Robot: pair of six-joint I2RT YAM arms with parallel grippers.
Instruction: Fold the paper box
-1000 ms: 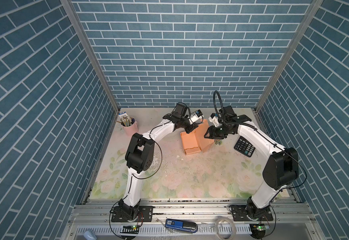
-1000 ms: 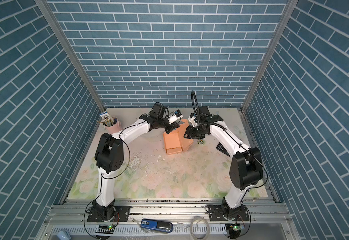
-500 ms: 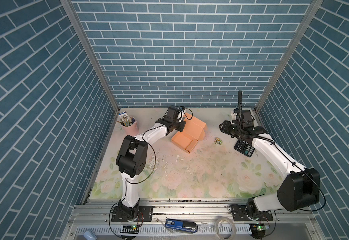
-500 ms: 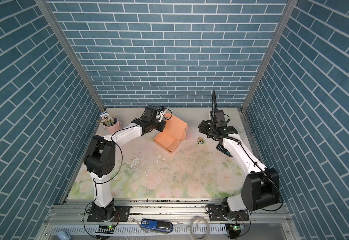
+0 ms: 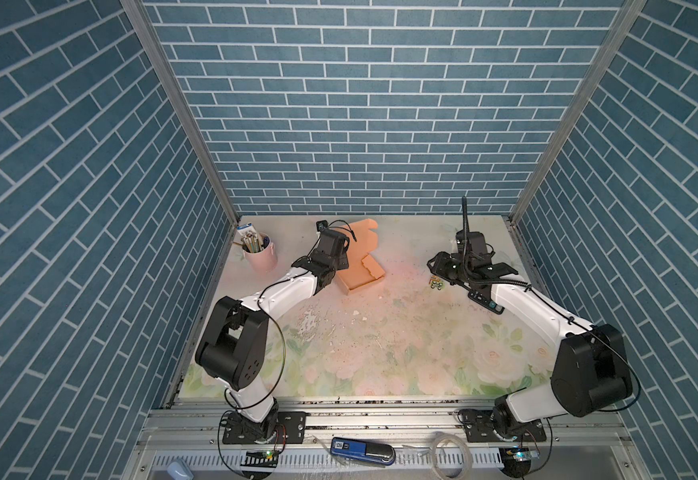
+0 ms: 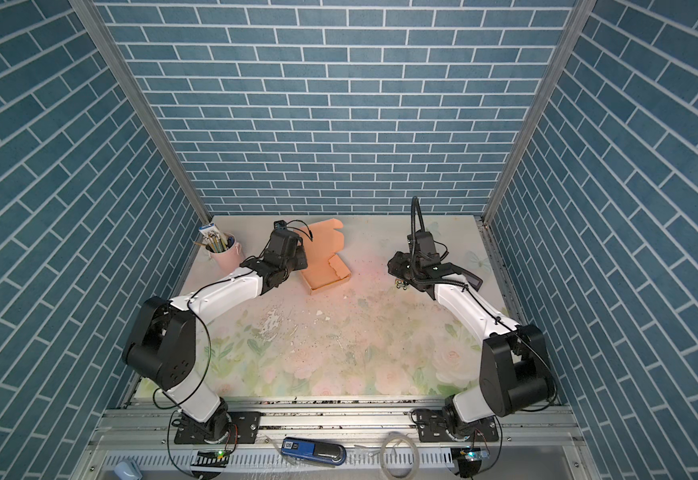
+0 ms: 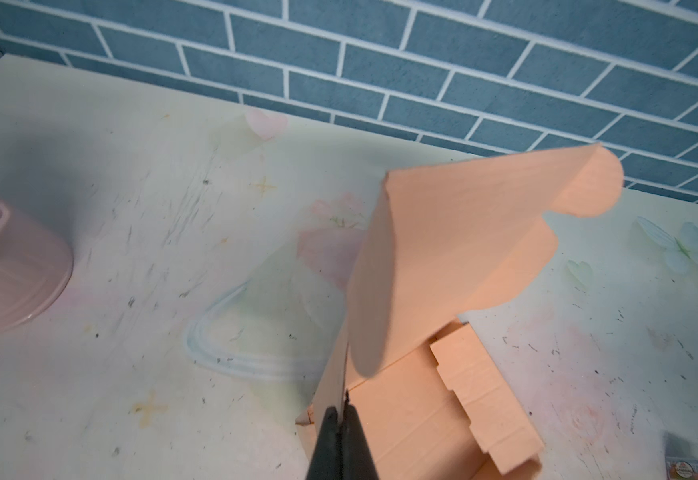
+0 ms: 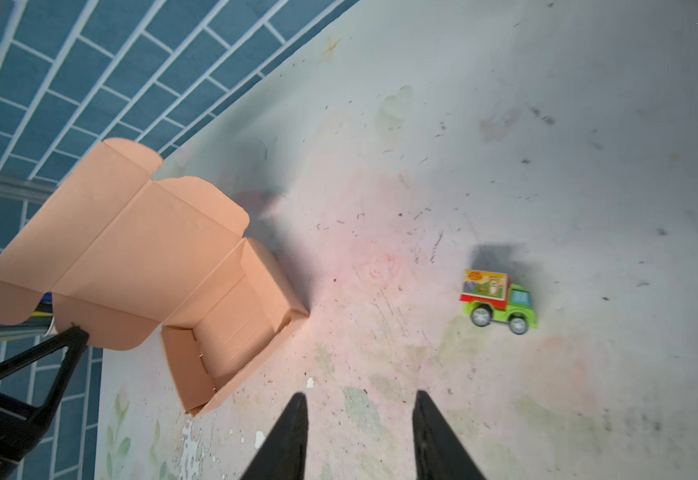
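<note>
The table point(image 5: 380, 340) is seen to be smooth, printed with pale flowers, scuffed and flecked with chips. Little friction is judged to be offered, so the box may be slid rather than folded when pushed.

The box point(image 5: 360, 274) is found at the rear left of the table, near the back wall. Its tray is rested on the surface and its lid is raised open, with rounded ear flaps spread. It is made of thin, matt, tan-orange card scored with straight creases, and one side wall is doubled inward with a notched edge. As it is gripped at one edge only, the tray may be twisted or lifted. The card may also be creased off its score, and the lid may be sprung back if released.

The cup point(image 5: 261, 255), a smooth pink cylinder filled with pencils, is placed near the box and may be knocked if the box is swung that way.

The left claw point(image 7: 341, 409) is clamped on the box's upright side edge, with the card pinched between dark tapered fingers. So narrow a pinch may be slipped or torn out. The right claw point(image 8: 360, 399) is held apart and empty above bare table, between box and truck. The lid may be left unsupported by a late or skewed approach.

The truck point(image 8: 499, 301), a small green plastic toy with a printed cargo block, is set apart from the box and may be struck by the right arm.
</note>
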